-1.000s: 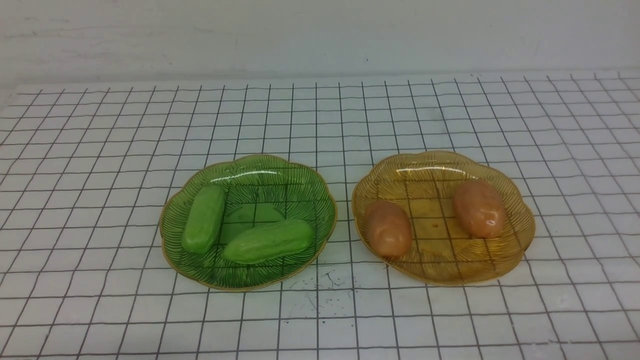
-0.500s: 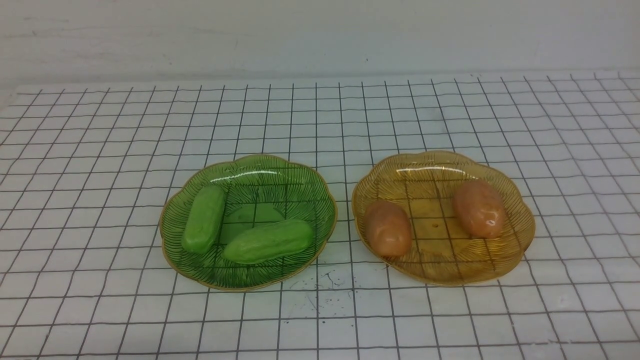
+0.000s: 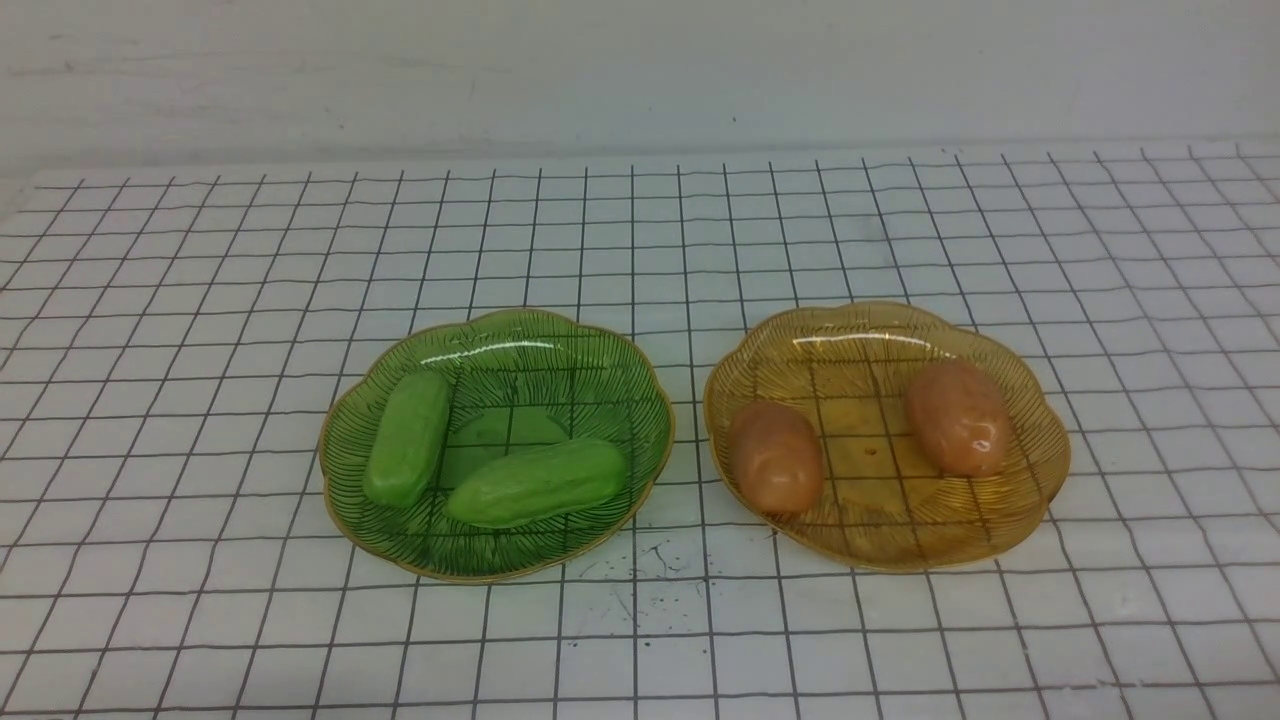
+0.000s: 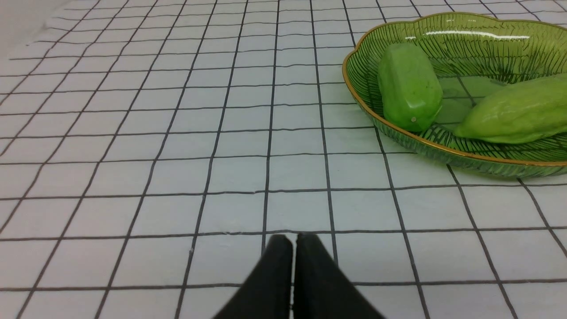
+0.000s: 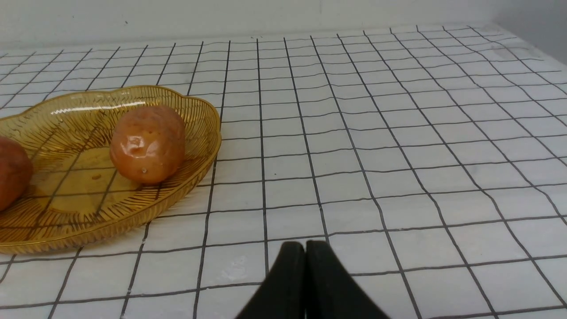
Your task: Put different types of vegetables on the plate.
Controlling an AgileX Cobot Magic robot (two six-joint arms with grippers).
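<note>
Two light-green cucumbers, one and another, lie in a green glass plate. Two orange-brown potatoes, one and another, lie in an amber glass plate. Neither arm shows in the front view. In the left wrist view my left gripper is shut and empty, over bare table short of the green plate and its cucumbers. In the right wrist view my right gripper is shut and empty, beside the amber plate and its potato.
The table is a white surface with a black grid, backed by a pale wall. Small dark specks mark the surface between the plates near the front.
</note>
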